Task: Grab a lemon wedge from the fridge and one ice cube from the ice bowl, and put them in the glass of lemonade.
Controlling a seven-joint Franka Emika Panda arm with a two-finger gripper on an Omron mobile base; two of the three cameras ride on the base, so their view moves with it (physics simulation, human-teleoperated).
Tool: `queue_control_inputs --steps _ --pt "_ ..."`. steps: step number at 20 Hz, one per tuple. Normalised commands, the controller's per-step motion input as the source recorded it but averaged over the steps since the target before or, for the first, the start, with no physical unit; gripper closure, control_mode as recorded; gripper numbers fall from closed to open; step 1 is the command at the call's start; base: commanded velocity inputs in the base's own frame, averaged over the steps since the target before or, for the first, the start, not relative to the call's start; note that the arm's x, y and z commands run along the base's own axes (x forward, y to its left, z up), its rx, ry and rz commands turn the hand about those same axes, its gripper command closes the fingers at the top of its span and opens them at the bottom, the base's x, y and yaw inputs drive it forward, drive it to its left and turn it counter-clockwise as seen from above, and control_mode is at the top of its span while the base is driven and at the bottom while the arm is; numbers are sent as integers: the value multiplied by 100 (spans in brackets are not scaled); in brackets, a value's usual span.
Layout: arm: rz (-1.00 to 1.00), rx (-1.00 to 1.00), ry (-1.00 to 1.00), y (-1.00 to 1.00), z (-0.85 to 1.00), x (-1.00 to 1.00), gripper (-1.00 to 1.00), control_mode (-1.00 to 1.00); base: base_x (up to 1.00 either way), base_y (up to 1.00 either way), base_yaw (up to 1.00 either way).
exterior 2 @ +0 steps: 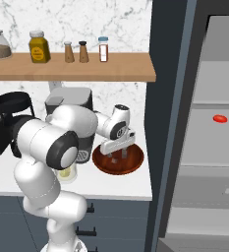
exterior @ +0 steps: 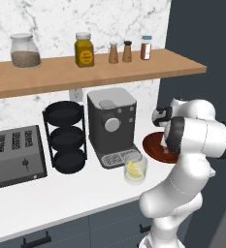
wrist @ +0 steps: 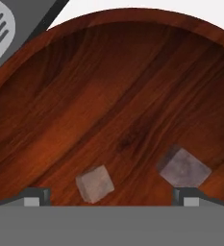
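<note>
Two ice cubes (wrist: 94,184) sit in the ice bowl (exterior 2: 133,164), right under your wide-open, empty pincer (exterior 2: 118,154). Line up on just one, drop straight down, squeeze gently. Glass of lemonade (exterior: 135,170) waits just left on the bench (exterior: 61,193), lemon wedge (exterior: 132,167) already in.

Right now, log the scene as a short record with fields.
pincer: open, over the ice bowl, holding nothing
ice bowl: on the counter beside the coffee machine
ice cubes: two in the bowl
glass: on the counter, lemon wedge inside
fridge: open, small red item on a shelf
</note>
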Motion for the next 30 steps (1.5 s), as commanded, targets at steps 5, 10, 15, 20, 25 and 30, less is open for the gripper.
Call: queue_control_inputs --steps 5,10,15,20,25,30 --pt "0 0 0 0 -20 0 -100 -100 0 0 0" --pt "0 0 0 0 -15 0 -100 -100 0 0 0" --pt "0 0 0 0 -11 0 -100 -100 0 0 0" --pt "0 0 0 6 -6 -12 -100 -100 0 0 0" --pt "0 0 0 5 0 -22 -100 -100 0 0 0" --pt "0 0 0 0 0 0 -100 -100 0 0 0"
